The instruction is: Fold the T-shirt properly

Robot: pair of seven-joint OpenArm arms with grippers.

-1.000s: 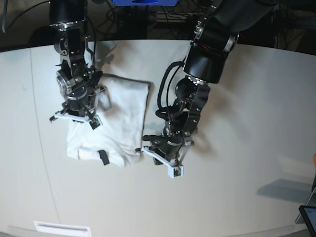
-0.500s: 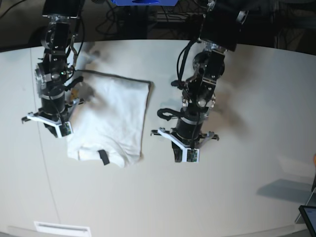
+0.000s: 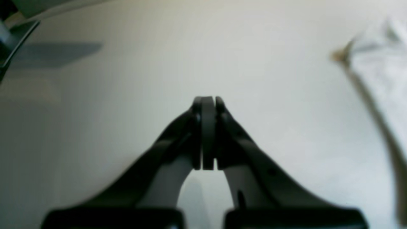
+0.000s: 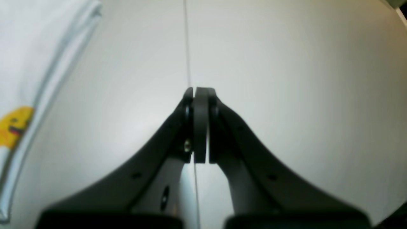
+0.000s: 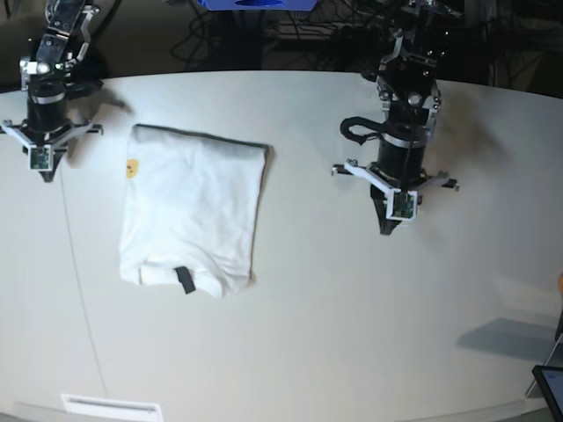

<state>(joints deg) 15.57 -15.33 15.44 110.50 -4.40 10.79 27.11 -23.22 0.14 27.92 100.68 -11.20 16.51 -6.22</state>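
The T-shirt (image 5: 193,207) lies folded into a white rectangle on the table, plain side up, its small black neck tag (image 5: 184,280) near the front edge and a bit of yellow print at its far left corner. Its edge shows in the left wrist view (image 3: 378,73) and in the right wrist view (image 4: 28,79). My left gripper (image 5: 387,224) (image 3: 206,101) hangs shut and empty to the right of the shirt, clear of it. My right gripper (image 5: 44,171) (image 4: 198,92) is shut and empty over bare table left of the shirt's far corner.
The white table (image 5: 369,334) runs wide around the shirt, with a thin seam line (image 5: 75,264) down its left part. A dark device corner (image 5: 550,382) sits at the front right edge. Cables lie behind the table's far edge.
Both arms have lifted off and drawn back toward the far side, the right arm to the far left corner, the left arm up and right. The shirt stays folded where it was.
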